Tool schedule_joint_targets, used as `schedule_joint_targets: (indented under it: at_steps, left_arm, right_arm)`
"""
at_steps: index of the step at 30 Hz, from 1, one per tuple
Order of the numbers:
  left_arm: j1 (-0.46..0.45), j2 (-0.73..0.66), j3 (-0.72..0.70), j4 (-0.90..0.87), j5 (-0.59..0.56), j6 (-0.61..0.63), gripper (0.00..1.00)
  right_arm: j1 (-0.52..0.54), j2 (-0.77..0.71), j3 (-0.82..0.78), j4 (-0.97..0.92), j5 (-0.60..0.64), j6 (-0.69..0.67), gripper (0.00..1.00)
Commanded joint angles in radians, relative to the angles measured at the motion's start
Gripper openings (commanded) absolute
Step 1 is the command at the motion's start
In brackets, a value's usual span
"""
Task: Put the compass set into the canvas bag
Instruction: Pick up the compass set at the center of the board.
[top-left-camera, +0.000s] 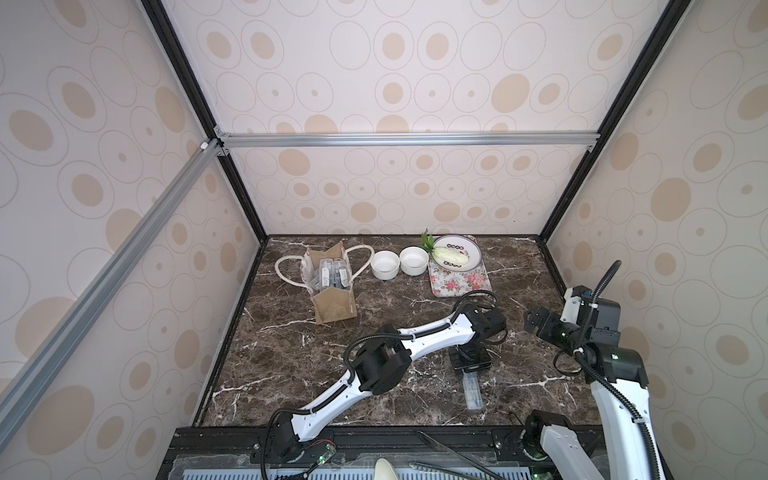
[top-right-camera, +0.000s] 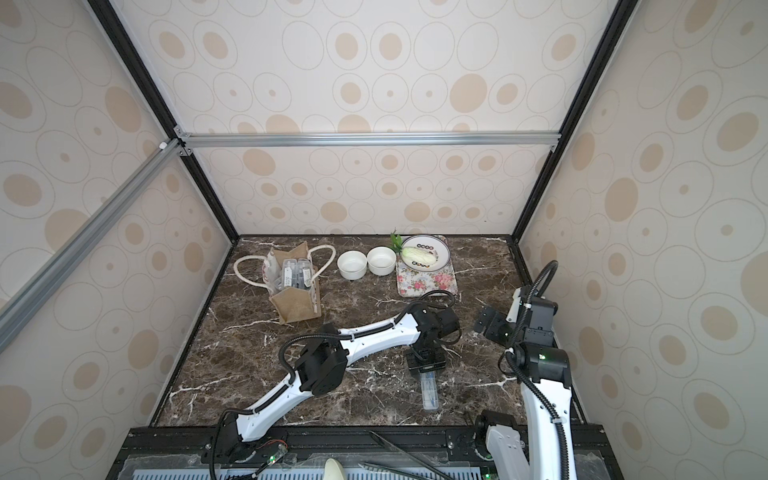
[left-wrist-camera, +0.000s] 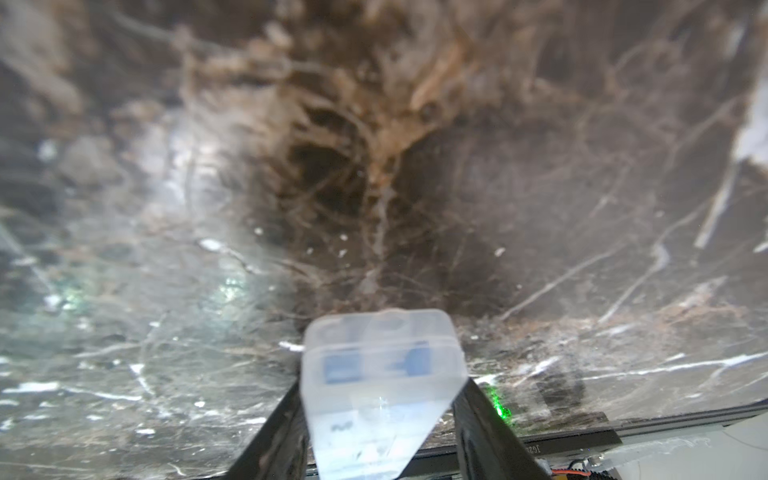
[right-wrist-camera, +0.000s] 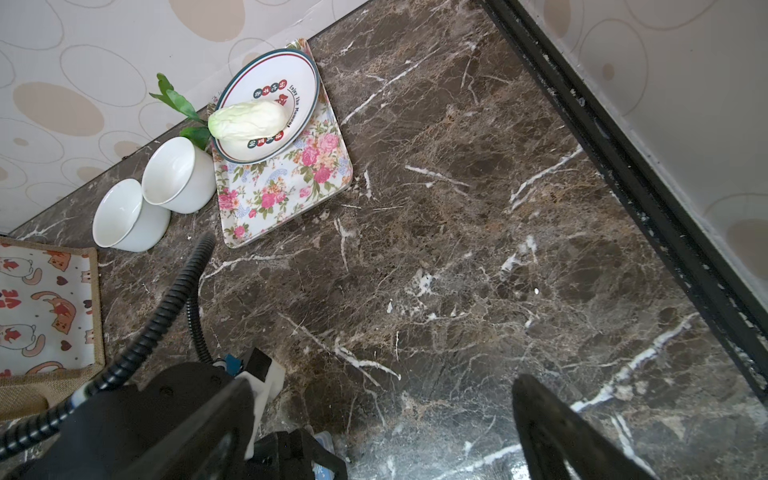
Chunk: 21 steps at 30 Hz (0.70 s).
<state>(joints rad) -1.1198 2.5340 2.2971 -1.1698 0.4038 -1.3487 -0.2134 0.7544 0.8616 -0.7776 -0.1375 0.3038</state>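
The compass set (top-left-camera: 473, 392) (top-right-camera: 429, 390) is a clear flat plastic case with blue parts inside, lying on the dark marble table (top-left-camera: 291, 365) right of centre near the front. My left gripper (top-left-camera: 469, 365) (left-wrist-camera: 382, 386) points down over its far end. In the left wrist view the case (left-wrist-camera: 382, 374) fills the gap between the two black fingers, which press on its sides. The canvas bag (top-left-camera: 332, 286) (top-right-camera: 295, 286) stands open at the back left with several clear cases inside and its rope handles splayed. My right gripper (top-left-camera: 536, 324) (right-wrist-camera: 382, 436) hovers open and empty at the right.
Two white bowls (top-left-camera: 384, 266) (top-left-camera: 414, 259) stand to the right of the bag. A floral tray (top-left-camera: 461, 280) at the back carries a plate (top-left-camera: 473, 257) with a pale cabbage (top-left-camera: 451, 254). Metal tongs (top-left-camera: 453, 453) lie on the front frame. Walls close three sides.
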Motion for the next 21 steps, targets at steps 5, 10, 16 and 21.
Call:
schedule_joint_targets:
  at_steps: [5, 10, 16, 21]
  left_arm:
    - [-0.008, 0.03, 0.019, -0.058, 0.003, -0.005, 0.49]
    - [-0.007, 0.029, 0.016, -0.057, 0.006, -0.003, 0.44]
    - [0.005, -0.015, -0.046, -0.013, -0.004, -0.016, 0.38]
    - [0.028, -0.089, -0.122, 0.038, -0.069, -0.027, 0.39]
  right_arm:
    - [-0.005, 0.001, -0.013, 0.005, 0.003, -0.018, 0.99]
    - [-0.005, 0.002, -0.015, 0.005, 0.002, -0.019, 0.99]
    - [-0.005, 0.005, -0.015, 0.005, 0.001, -0.02, 0.99]
    - [-0.004, 0.013, -0.018, 0.01, -0.01, -0.018, 0.99]
